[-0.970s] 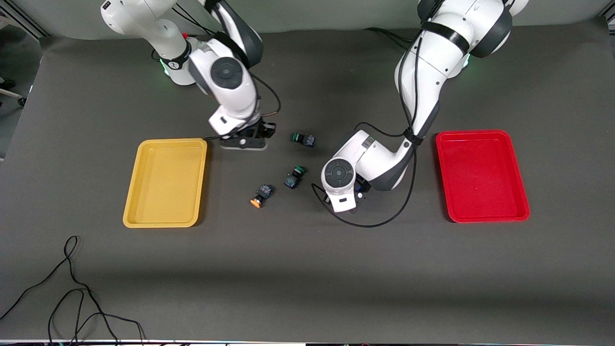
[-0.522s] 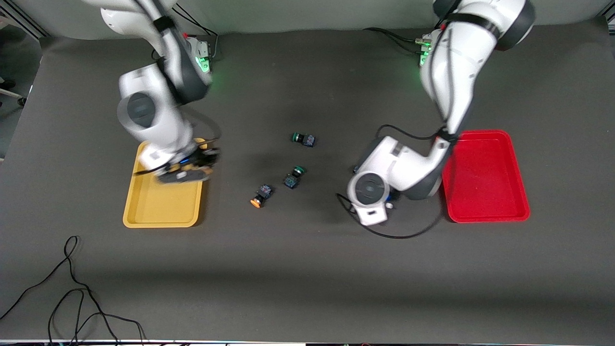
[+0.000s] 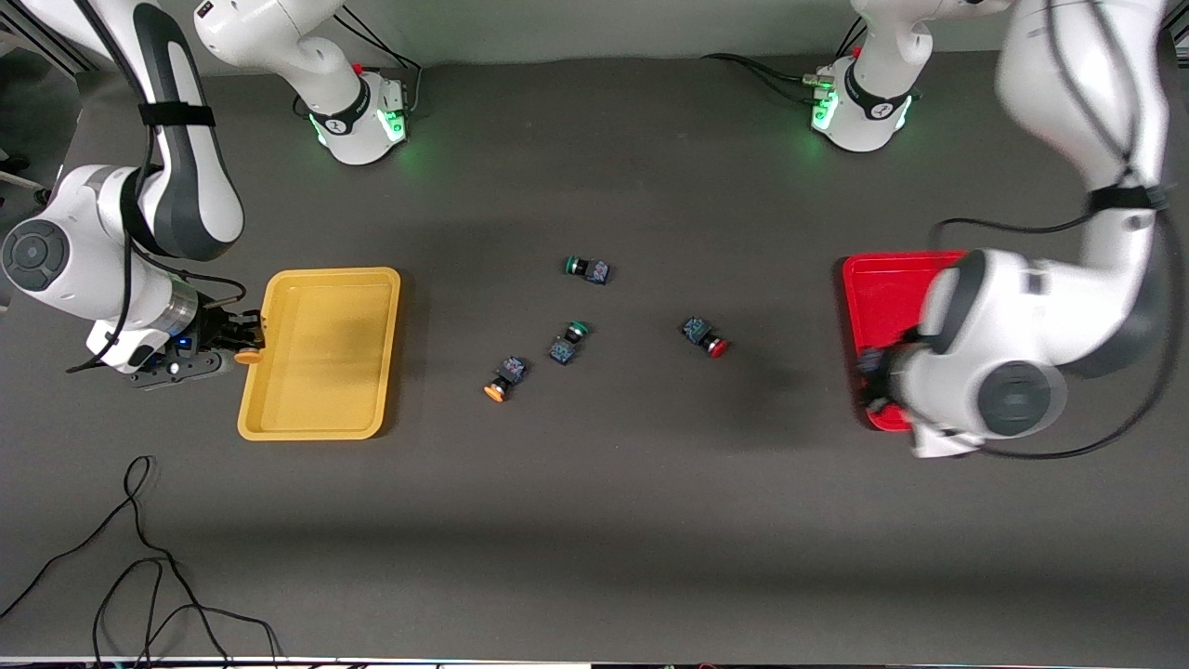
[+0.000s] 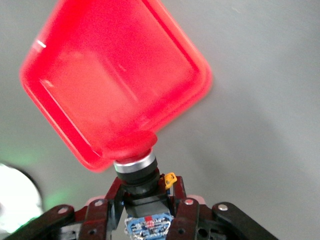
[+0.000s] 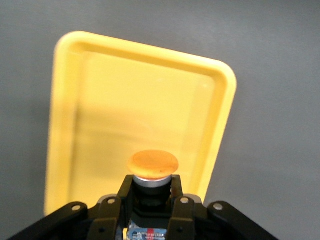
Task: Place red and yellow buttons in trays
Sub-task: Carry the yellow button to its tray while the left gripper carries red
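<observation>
Right pincer (image 5: 150, 202): closed on a yellow-capped button (image 5: 152, 165), cap pointing out past the fingertips; it hangs over the rim of the yellow tray (image 3: 279, 413) at the edge toward the right arm's end of the worktop.
Left pincer (image 4: 147, 200): partly closed, gripping a red-capped button (image 4: 131, 143) by its dark body; it hangs over the red tray's (image 3: 878, 279) corner nearest the front camera, at the side toward the middle of the worktop.
Yellow tray: lies flat toward the right arm's end of the worktop, nothing lying in it.
Red tray: lies flat toward the left arm's end, partly hidden in the front view by the left arm (image 3: 1012, 344).
Second yellow button (image 3: 504, 377): on its side on the dark worktop (image 3: 594, 520) between the trays, closer to the yellow one.
Second red button (image 3: 705, 337): on its side between the trays, closer to the red one.
Green-capped buttons: one (image 3: 566, 343) just beside the second yellow button, the other (image 3: 587, 268) farther from the front camera.
Loose black cable (image 3: 139, 567): coiled at the worktop's edge nearest the front camera, at the right arm's end.
</observation>
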Controlling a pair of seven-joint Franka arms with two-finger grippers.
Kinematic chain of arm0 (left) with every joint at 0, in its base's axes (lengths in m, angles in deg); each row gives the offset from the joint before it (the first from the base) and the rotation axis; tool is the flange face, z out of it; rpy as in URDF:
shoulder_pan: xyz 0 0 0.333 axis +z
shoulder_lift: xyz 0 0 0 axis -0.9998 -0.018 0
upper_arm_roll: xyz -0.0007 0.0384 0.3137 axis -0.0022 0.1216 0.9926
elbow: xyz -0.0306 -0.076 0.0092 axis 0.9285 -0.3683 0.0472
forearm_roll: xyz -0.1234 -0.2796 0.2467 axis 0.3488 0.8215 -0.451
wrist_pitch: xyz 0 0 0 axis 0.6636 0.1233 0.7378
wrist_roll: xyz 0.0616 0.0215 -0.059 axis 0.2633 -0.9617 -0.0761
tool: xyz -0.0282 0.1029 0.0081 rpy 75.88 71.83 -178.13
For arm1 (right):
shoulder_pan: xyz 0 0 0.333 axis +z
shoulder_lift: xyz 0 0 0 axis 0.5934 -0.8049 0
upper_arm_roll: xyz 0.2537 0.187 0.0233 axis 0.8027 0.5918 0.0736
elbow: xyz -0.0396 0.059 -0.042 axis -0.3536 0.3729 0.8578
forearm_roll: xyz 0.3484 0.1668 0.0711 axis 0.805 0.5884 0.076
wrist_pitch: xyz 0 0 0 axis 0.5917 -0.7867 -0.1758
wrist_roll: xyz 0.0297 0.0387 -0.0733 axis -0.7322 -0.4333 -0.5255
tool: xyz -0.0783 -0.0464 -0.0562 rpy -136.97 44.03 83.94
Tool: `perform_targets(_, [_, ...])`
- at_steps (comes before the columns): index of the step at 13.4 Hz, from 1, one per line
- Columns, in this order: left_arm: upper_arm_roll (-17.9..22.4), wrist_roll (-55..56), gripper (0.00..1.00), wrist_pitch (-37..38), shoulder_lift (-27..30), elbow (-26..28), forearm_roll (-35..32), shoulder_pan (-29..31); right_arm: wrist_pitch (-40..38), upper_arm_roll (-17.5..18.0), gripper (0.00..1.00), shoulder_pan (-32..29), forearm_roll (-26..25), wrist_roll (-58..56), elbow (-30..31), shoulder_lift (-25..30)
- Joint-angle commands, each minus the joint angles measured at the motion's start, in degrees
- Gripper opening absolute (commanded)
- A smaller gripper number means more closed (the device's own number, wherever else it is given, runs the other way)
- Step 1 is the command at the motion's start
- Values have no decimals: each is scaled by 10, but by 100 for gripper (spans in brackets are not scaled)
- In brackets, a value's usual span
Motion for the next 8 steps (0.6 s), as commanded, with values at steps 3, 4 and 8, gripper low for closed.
perform_targets(3, [-5,-73,0,-259,133,349,-50,60,114,3,23,-10,206,-158,26,-159])
perform_targets(4, [-4,-73,0,-333,135,408,-51,70,119,6,23,-9,267,-203,21,-188])
perform_targets(8, [-4,-110,0,-524,128,531,-53,126,116,6,25,-9,313,-236,14,-206])
